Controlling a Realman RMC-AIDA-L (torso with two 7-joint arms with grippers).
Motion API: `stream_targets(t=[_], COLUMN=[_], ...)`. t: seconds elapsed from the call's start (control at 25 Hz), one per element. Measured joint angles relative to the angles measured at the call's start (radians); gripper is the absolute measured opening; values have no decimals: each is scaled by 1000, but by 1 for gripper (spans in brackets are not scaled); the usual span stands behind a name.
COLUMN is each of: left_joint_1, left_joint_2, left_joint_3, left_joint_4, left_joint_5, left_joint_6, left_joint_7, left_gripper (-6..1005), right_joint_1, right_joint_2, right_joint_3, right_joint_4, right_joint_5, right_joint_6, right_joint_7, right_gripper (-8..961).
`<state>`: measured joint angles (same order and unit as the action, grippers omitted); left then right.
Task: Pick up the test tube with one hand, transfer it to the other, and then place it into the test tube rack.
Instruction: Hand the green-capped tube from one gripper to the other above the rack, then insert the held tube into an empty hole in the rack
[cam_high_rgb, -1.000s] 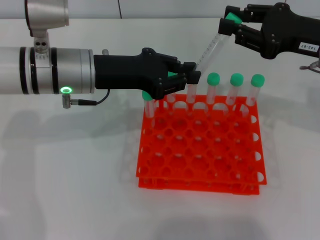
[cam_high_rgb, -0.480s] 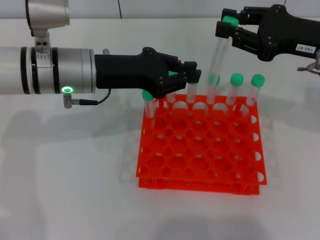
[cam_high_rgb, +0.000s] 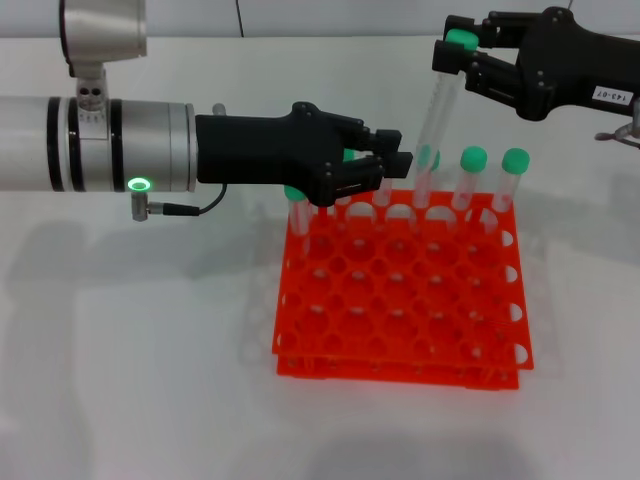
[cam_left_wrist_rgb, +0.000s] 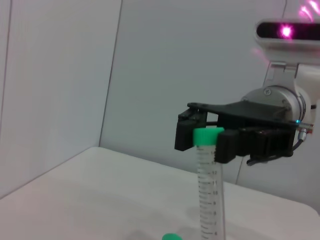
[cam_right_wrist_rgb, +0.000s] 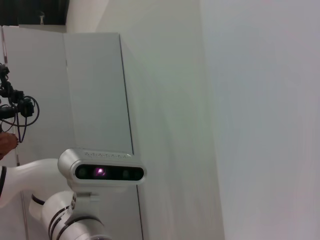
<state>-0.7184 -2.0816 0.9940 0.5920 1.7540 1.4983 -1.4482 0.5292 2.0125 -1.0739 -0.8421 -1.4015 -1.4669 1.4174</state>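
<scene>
Green-capped and clear, the test tube (cam_high_rgb: 437, 112) hangs almost upright from the right gripper (cam_high_rgb: 462, 60), whose fingers are closed on its cap; the left wrist view shows the same grip from the other side. We judge that the pick-up and the hand-over are done, and only the placing is left: the lower end of the tube is above the far row of the test tube rack (cam_high_rgb: 400, 300), apparently not yet down in a hole.

Our left gripper (cam_high_rgb: 385, 165) is just beside the tube, over the far left part of the rack, and holds nothing; its fingers stand slightly open.

In the rack, several other green-capped tubes (cam_high_rgb: 470, 190) stand along the far row, and the nearer rows of holes are empty.
</scene>
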Motion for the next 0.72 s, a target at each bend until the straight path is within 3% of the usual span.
stream_targets(t=[0.32, 0.52, 0.64, 0.72], left_joint_1=[13, 21, 26, 46], left_joint_2=[5, 7, 8, 9], left_joint_3=[-14, -22, -22, -20], left_joint_4=[5, 11, 28, 68], left_joint_5=[-47, -53, -51, -43], left_joint_6=[48, 53, 54, 55], left_joint_7=[-22, -58, -84, -113], left_gripper=[270, 486, 700, 777], right_joint_1=[-3, -7, -9, -10], right_joint_2=[0, 0, 0, 0], right_joint_3=[0, 2, 6, 6], right_joint_4=[-4, -6, -6, -4], right_joint_5=[3, 4, 4, 4], right_joint_6=[-1, -3, -5, -7], right_joint_7=[0, 0, 0, 1], right_gripper=[278, 276, 275, 274])
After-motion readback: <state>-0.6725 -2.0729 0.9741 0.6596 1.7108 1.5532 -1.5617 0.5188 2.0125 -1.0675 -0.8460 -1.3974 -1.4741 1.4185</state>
